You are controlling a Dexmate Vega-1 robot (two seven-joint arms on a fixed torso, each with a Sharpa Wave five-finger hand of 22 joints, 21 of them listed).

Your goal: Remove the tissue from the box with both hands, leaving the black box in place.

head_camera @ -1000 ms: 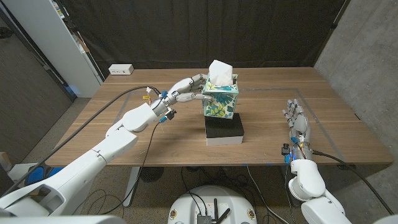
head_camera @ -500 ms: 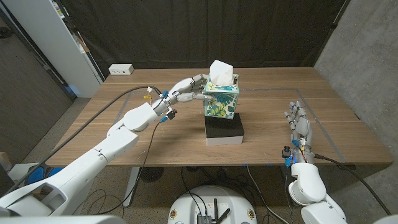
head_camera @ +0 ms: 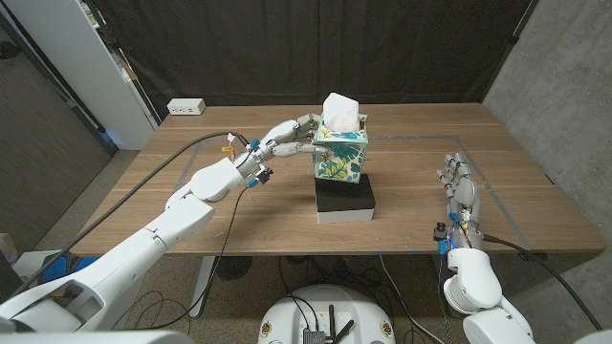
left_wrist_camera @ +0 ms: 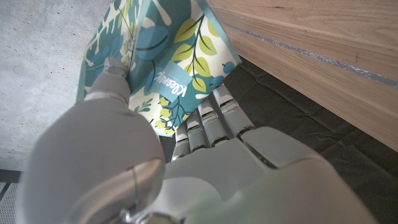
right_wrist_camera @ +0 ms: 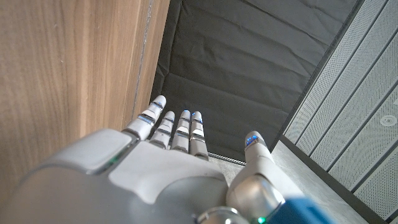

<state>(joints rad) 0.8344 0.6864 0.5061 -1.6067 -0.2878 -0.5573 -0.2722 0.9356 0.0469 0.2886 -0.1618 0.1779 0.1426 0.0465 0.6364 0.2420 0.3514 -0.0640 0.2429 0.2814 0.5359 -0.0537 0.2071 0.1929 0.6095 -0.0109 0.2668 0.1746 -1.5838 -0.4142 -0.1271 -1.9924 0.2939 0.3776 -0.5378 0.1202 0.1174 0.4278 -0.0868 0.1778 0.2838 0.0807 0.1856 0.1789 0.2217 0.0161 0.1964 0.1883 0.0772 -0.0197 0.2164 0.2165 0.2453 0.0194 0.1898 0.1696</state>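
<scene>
The right hand (head_camera: 458, 186) has barely moved, fingers extended and empty, while the left hand (head_camera: 287, 137) apparently still grips the leaf-print tissue box (head_camera: 339, 153) above the black box (head_camera: 344, 202), tissue (head_camera: 340, 110) unpulled.

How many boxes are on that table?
2: a leafy tissue box, gripped by the left hand, is held above a black box mid-table. A white power strip lies at the far corner.
</scene>
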